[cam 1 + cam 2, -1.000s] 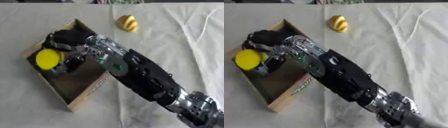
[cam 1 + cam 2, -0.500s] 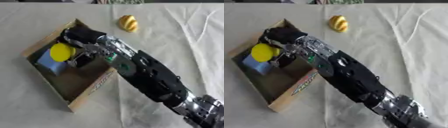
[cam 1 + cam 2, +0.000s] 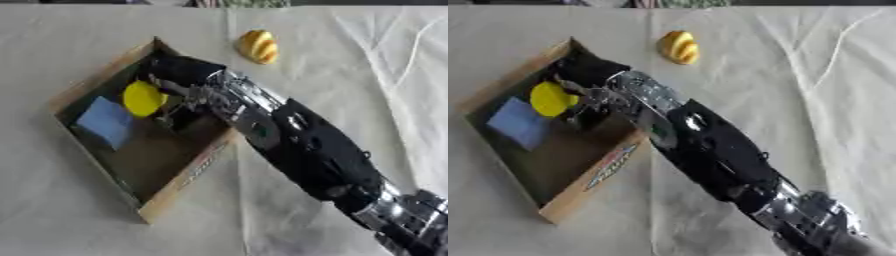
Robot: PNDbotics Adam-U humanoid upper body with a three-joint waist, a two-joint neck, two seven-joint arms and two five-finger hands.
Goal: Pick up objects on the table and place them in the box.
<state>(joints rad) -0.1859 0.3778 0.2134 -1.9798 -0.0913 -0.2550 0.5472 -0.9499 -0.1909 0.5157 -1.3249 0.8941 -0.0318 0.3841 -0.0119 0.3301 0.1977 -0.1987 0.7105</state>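
My right hand (image 3: 187,74) reaches from the lower right into the upper end of the open cardboard box (image 3: 187,176). Its fingers are curled round a yellow round object (image 3: 143,98), which it holds inside the box, just right of a flat blue square piece (image 3: 107,121) on the box floor. A yellow ridged object (image 3: 259,46) lies on the cloth beyond the box's far corner, apart from the hand. The left hand shows in neither view.
The box lies askew on a pale, wrinkled cloth (image 3: 385,75) that covers the table. My forearm (image 3: 306,145) crosses the box's right wall. Folds in the cloth run along the right side.
The hand has drawn back to the right inside the box, carrying the yellow round object away from the left wall. The blue square, hidden before, now shows.
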